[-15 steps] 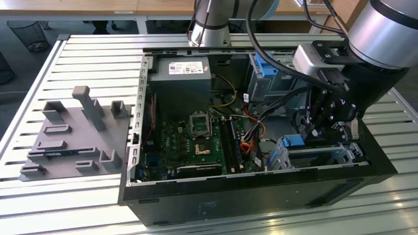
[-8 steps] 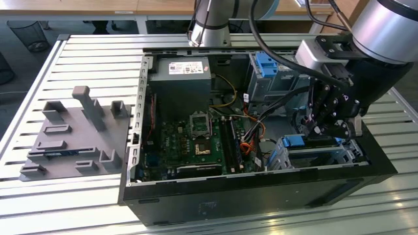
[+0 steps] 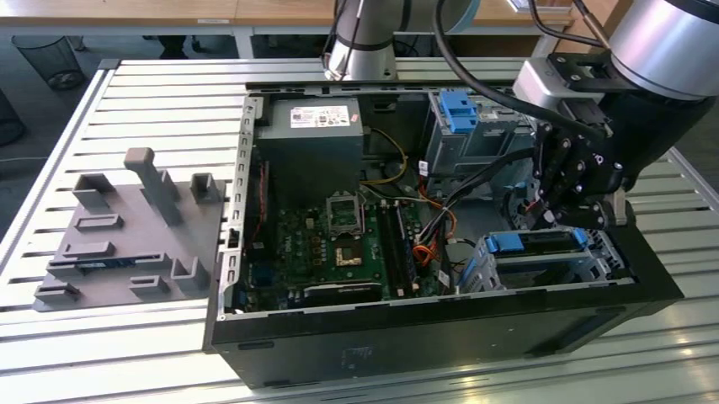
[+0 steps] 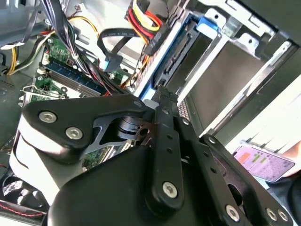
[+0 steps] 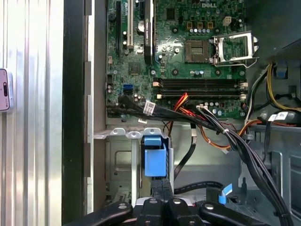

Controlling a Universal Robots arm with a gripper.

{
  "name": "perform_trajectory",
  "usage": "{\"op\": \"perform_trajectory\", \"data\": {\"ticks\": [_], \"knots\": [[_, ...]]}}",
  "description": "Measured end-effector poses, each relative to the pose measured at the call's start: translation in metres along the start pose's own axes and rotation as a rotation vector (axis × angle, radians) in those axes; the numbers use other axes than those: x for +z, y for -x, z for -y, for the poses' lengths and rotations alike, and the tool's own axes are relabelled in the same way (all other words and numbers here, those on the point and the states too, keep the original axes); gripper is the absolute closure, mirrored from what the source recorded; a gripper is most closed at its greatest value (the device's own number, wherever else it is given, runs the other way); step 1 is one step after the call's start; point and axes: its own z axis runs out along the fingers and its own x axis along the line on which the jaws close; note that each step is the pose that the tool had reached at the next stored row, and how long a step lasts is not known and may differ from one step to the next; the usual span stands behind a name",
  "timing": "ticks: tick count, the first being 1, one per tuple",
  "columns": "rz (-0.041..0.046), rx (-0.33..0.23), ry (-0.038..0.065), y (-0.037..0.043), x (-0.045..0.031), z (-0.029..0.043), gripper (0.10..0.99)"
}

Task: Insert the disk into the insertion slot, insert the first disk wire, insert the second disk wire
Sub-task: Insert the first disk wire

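The disk (image 3: 537, 242), grey in a bright blue carrier, lies in the insertion slot (image 3: 561, 271), a low perforated cage in the case corner nearest the exterior view's right. My gripper (image 3: 568, 220) hangs straight over the disk's end. Its fingers are shut together, and their tips reach the blue carrier (image 5: 155, 157) (image 4: 207, 23) in both wrist views. I cannot tell whether anything is pinched between them. A black flat wire with a blue plug (image 4: 113, 60) and a black plug on red and yellow wires (image 4: 157, 43) hang loose beside the cage (image 4: 244, 61).
A taller cage with a blue latch (image 3: 459, 118) stands behind the slot. The motherboard (image 3: 337, 244) and power supply (image 3: 309, 143) take up the rest of the case, with cable bundles (image 5: 221, 132) crossing near the cage. A grey fixture plate (image 3: 124, 236) lies on the slatted table.
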Motion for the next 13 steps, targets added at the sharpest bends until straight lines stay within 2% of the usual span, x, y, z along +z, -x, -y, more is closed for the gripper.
{"op": "perform_trajectory", "data": {"ticks": [3, 9, 13], "knots": [[-0.0001, 0.0, 0.0, 0.0013, -0.0002, 0.0037, 0.98], [0.0, 0.0, 0.0, 0.0036, -0.0065, 0.0036, 0.98], [0.0029, 0.0, 0.0, 0.005, -0.008, 0.0036, 0.98]]}}
